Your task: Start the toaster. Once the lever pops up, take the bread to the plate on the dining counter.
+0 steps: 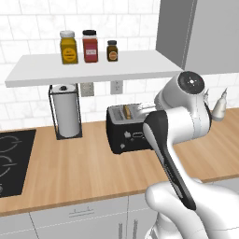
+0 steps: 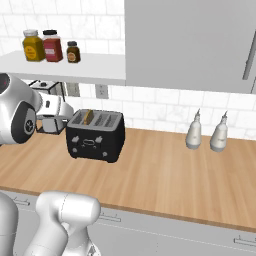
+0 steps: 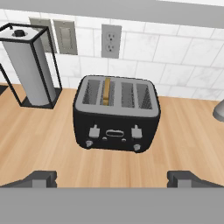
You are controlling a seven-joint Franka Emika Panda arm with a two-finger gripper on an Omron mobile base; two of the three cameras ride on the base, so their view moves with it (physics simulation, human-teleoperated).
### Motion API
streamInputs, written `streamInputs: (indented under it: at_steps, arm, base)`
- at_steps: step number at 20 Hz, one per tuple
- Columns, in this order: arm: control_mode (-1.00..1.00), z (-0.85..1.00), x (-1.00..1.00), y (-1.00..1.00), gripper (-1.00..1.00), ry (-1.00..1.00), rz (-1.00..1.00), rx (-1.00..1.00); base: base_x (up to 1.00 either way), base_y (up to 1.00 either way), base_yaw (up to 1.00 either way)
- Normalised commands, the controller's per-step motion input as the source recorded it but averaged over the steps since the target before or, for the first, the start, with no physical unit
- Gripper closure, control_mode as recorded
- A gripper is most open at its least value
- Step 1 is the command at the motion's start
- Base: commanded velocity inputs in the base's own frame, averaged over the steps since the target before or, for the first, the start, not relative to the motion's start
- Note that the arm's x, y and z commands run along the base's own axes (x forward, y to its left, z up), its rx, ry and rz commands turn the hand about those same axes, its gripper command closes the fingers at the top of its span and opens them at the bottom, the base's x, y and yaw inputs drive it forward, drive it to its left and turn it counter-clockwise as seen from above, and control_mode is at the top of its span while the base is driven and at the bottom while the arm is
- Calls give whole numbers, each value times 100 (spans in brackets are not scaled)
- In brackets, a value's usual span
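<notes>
The black toaster [image 1: 127, 136] [image 2: 95, 137] [image 3: 116, 118] stands on the wood wall counter, near the tiled wall. One tan slice of bread [image 1: 127, 111] [image 2: 89, 117] [image 3: 106, 91] stands upright in a slot on the toaster's left side. Two small light levers show on its front. My gripper [image 3: 114, 178] hangs open in front of and above the toaster, clear of it, with nothing between its fingertips [image 3: 41, 178]. The hand [image 2: 50, 112] sits just left of the toaster in the right base view. The plate and the dining counter are out of view.
A paper-towel roll in a black wire holder [image 1: 66, 112] [image 3: 33, 72] stands left of the toaster. A shelf with three spice jars [image 1: 88, 46] hangs overhead. Two white bottles [image 2: 194, 132] stand to the right, a black cooktop [image 1: 11, 161] far left. Wall outlets [image 3: 110, 40] behind.
</notes>
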Motion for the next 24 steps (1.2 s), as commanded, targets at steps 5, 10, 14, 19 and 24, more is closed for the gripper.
streamInputs:
  at_steps: [5,10,14,19,24]
  arm:
    - [-100,0,0,0,-100,0,0,0]
    - [-100,0,0,0,-100,0,0,0]
    - [-100,0,0,0,-100,0,0,0]
    - [-100,0,0,0,-100,0,0,0]
    - [-100,0,0,0,-100,0,0,0]
  base:
    - [0,0,0]
    - [0,0,0]
    - [0,0,0]
    - [0,0,0]
    - [0,0,0]
